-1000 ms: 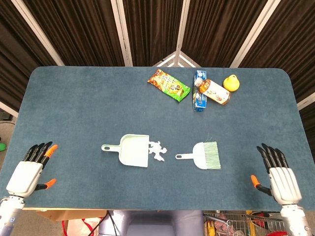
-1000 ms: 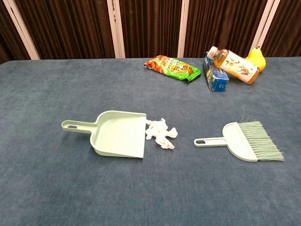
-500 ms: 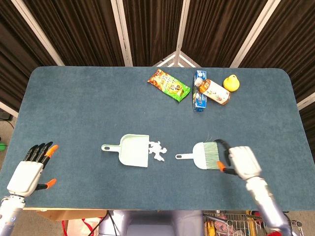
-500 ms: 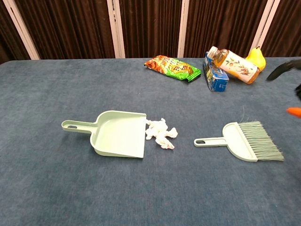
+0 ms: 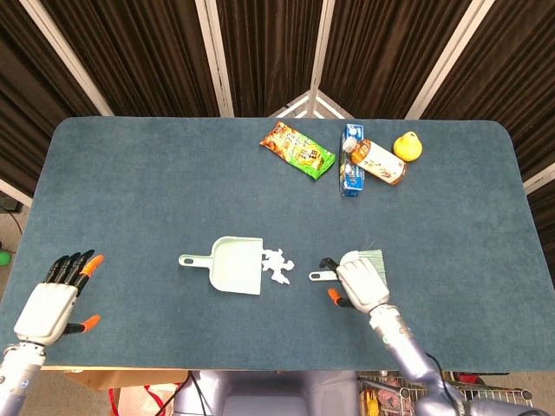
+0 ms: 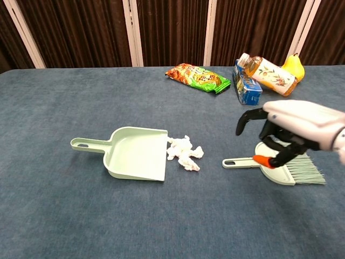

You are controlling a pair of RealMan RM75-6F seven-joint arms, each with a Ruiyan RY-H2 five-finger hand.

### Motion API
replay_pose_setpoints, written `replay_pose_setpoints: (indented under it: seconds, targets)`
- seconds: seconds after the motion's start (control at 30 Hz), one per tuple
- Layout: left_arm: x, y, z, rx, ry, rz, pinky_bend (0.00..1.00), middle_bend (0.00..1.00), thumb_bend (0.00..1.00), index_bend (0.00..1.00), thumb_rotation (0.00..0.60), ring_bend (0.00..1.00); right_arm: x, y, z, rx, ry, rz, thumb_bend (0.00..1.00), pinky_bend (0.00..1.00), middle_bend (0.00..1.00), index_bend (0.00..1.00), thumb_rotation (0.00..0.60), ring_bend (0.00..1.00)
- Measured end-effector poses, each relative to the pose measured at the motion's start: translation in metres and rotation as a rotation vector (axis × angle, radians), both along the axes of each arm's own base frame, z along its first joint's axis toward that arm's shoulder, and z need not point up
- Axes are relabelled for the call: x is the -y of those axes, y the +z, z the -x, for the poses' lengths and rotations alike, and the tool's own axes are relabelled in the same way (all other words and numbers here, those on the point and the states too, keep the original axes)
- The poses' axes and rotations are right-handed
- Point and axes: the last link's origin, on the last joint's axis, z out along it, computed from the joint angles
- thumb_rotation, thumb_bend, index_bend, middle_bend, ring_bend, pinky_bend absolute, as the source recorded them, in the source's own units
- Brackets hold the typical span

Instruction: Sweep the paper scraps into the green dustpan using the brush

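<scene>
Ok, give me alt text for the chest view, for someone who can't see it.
The right hand hovers with fingers curled over the brush on a blue table, not gripping it. To the left, paper scraps lie at the open mouth of a green dustpan; snacks and a bottle sit behind.

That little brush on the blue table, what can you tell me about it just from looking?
The brush is small and pale mint green, plastic by the look of it, with a short flat handle ending in a hanging hole and a fan of green bristles pointing away from the paper scraps. It lies flat on the table, handle toward the scraps and the dustpan. The right hand is above it, fingers spread and curled down over its body; whether it touches the brush yet cannot be told.
</scene>
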Motion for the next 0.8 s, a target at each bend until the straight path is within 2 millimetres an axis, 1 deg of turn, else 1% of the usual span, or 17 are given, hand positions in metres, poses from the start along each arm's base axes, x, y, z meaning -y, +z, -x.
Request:
replay_pose_setpoints:
  seconds: [0.13, 0.33, 0.6, 0.8]
  targets:
    - [-0.001, 0.000, 0.000, 0.001, 0.007, 0.003, 0.00, 0.00, 0.00, 0.00, 0.600, 0.00, 0.006, -0.018, -0.002, -0.023, -0.016, 0.003, 0.36, 0.78, 0.86, 0.36, 0.600, 0.93]
    - [-0.001, 0.001, 0.000, 0.002, 0.006, 0.004, 0.00, 0.00, 0.00, 0.00, 0.600, 0.00, 0.006, -0.030, -0.002, -0.031, -0.029, 0.002, 0.36, 0.78, 0.86, 0.38, 0.600, 0.93]
    - [-0.001, 0.001, 0.000, 0.005, 0.009, 0.003, 0.00, 0.00, 0.00, 0.00, 0.600, 0.00, 0.012, -0.040, 0.001, -0.051, -0.050, 0.014, 0.36, 0.78, 0.86, 0.38, 0.600, 0.93]
    - [-0.001, 0.002, 0.000, 0.007, 0.012, 0.001, 0.00, 0.00, 0.00, 0.00, 0.600, 0.00, 0.014, -0.044, 0.008, -0.068, -0.080, 0.016, 0.36, 0.78, 0.86, 0.38, 0.600, 0.93]
